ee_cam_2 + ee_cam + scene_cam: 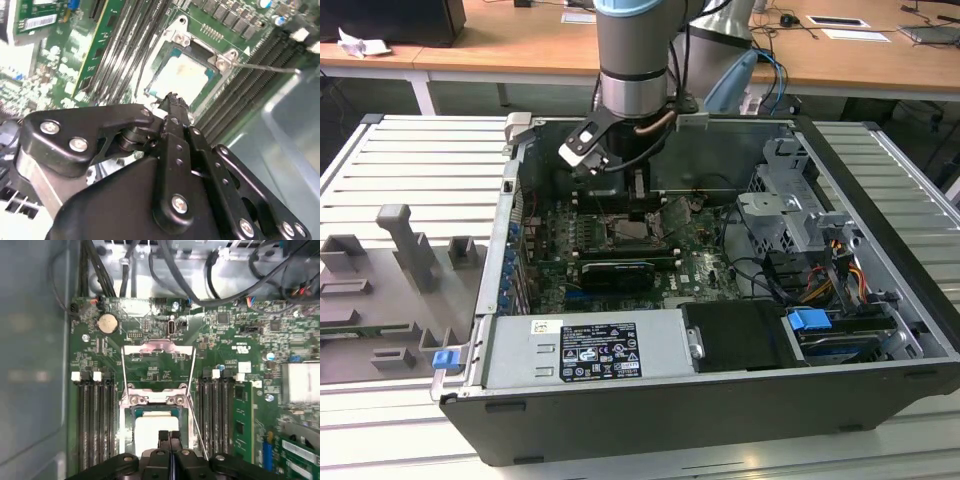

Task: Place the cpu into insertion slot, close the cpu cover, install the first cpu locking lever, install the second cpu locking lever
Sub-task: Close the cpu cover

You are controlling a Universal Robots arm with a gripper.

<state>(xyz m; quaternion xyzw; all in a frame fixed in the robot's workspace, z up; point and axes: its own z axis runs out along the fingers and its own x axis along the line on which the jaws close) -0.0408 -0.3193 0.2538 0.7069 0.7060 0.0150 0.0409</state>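
Note:
The cpu (pixel 152 426) lies flat in the insertion slot (pixel 134 412), its pale metal face up; it is also in the second wrist view (pixel 182 75) and as a small square on the board (pixel 633 232). The cpu cover (pixel 157 347) is swung open and lies back beyond its hinge, with green board showing through its window. A thin wire locking lever (pixel 265 66) stands free beside the socket. My gripper (pixel 169 434) is shut, with nothing seen between the fingertips, its tips just over the cpu's near edge (pixel 172 98). In the exterior view the gripper (pixel 638 205) reaches down into the case.
Rows of memory slots (pixel 95 415) flank the socket on both sides. A black expansion card (pixel 617 272) lies in front of it, with the power supply (pixel 590 350) nearer the case's edge. A drive cage (pixel 790 210) and cables (pixel 175 270) crowd the exterior view's right.

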